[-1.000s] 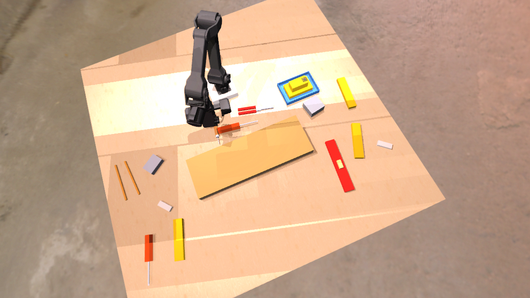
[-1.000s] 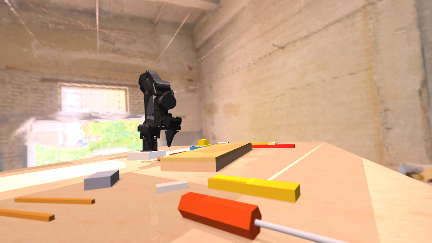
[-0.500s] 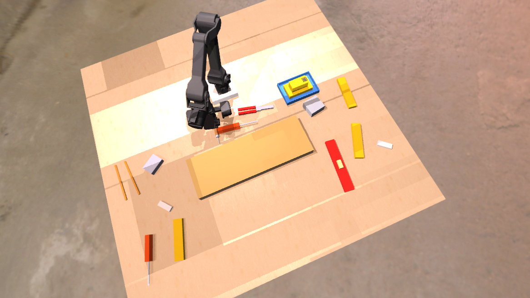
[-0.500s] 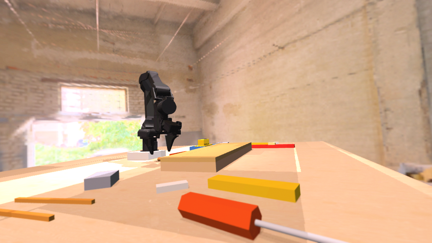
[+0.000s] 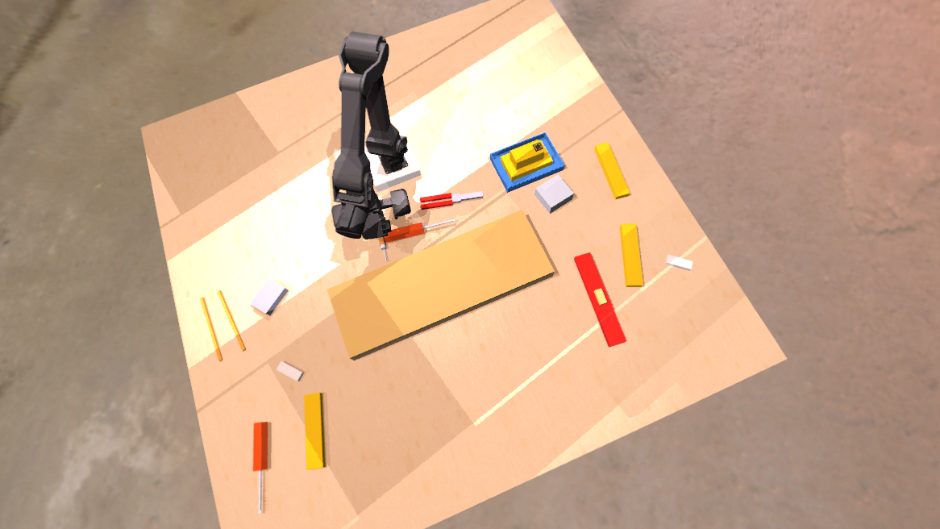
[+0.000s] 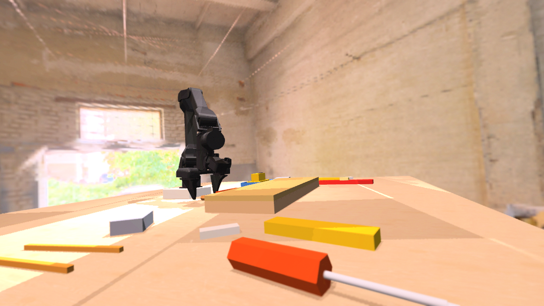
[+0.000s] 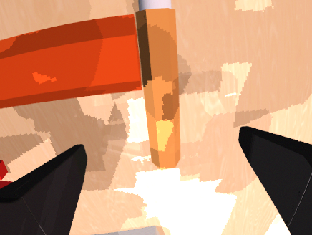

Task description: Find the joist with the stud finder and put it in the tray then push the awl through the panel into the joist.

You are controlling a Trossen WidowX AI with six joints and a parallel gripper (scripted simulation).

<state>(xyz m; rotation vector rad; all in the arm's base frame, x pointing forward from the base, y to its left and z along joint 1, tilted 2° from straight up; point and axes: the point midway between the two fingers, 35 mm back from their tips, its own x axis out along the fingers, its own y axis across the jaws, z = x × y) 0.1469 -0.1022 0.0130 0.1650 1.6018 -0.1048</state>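
The awl [image 5: 384,247] [image 7: 162,89] lies on the table beside the panel's back edge, its orange handle between my spread fingers in the wrist view and not gripped. My gripper [image 6: 205,195] [image 7: 164,143] is open and low over the handle's end; in the top view the arm hides its fingertips. The yellow stud finder [image 5: 527,157] [image 6: 257,177] sits in the blue tray [image 5: 535,179]. The tan floor panel [image 5: 447,276] [image 6: 262,190] shows no visible hole; the joist is hidden.
A red-orange screwdriver [image 5: 405,232] [image 7: 71,68] lies crosswise against or very near the awl handle. Red-handled pliers [image 5: 437,200] lie behind it. A grey block [image 5: 554,193] is by the tray. A red level [image 5: 599,299] and yellow bars [image 5: 631,255] [image 5: 314,431] lie farther off.
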